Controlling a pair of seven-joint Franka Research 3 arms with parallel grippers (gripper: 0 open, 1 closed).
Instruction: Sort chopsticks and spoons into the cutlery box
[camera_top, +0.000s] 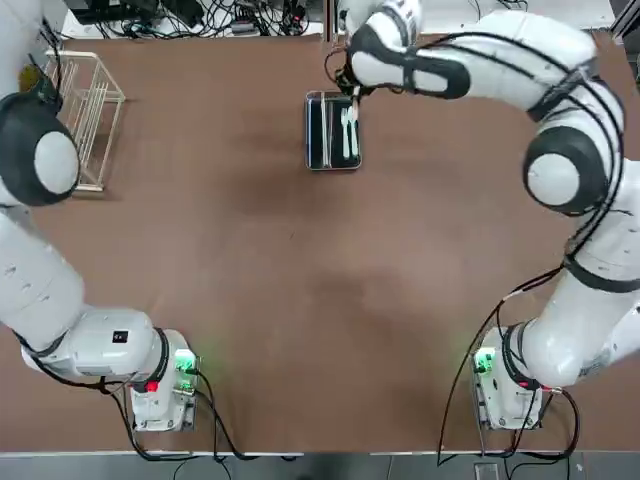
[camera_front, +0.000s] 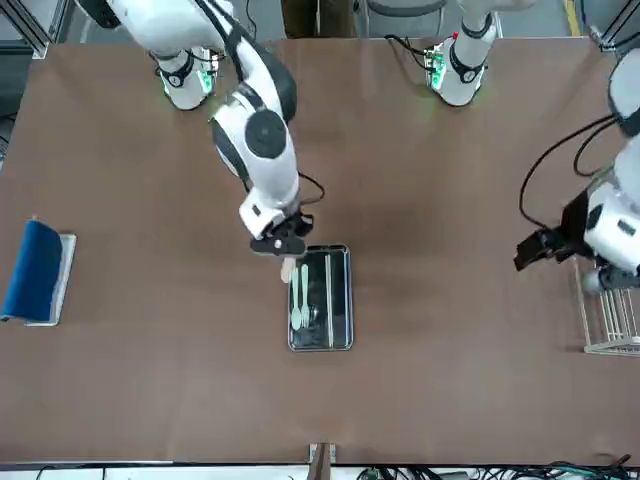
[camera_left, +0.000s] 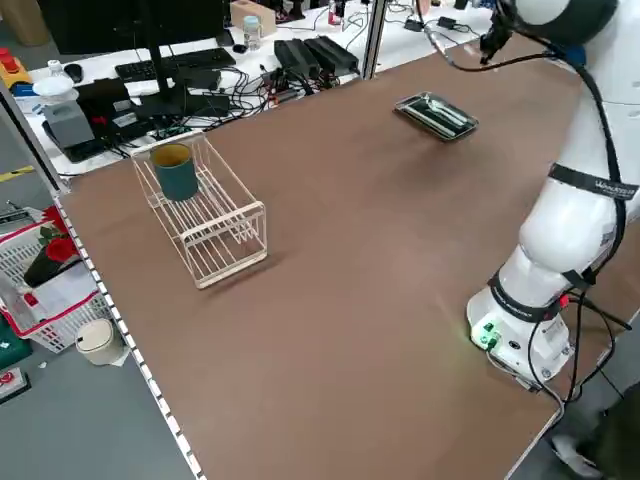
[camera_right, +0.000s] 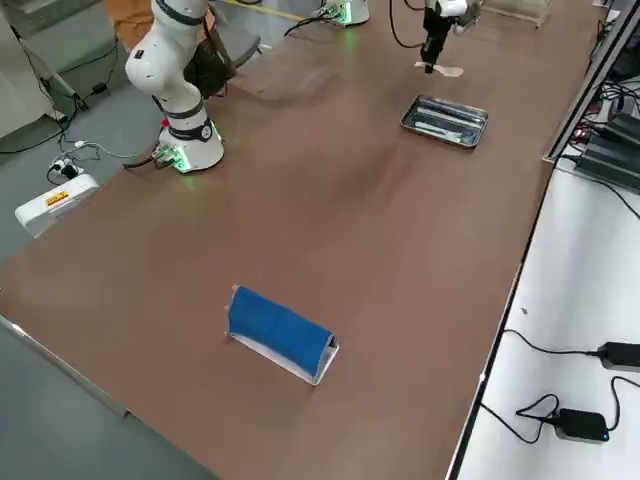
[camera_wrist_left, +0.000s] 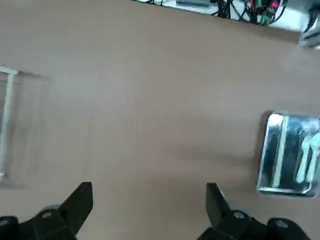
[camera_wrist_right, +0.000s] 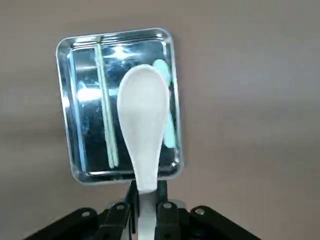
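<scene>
The cutlery box (camera_top: 311, 130) lies at the far middle of the table, also seen in the front view (camera_front: 347, 300). My right gripper (camera_wrist_right: 145, 200) hangs over its near end, shut on the handle of a cream spoon (camera_wrist_right: 142, 120) held above the box. The same gripper (camera_front: 280, 242) and held spoon (camera_right: 447, 70) show from other views. Inside the box lie chopsticks (camera_wrist_right: 105, 115) in one compartment and another spoon (camera_wrist_right: 169, 100) in the compartment beside it. My left gripper (camera_wrist_left: 147, 200) stands open and empty at the far left, by the wire rack.
A white wire rack (camera_top: 85, 110) with a cup (camera_left: 177, 170) in it stands at the far left. A blue-topped holder (camera_front: 38, 270) sits at the far right. Cables and equipment line the benches beyond the table's edges.
</scene>
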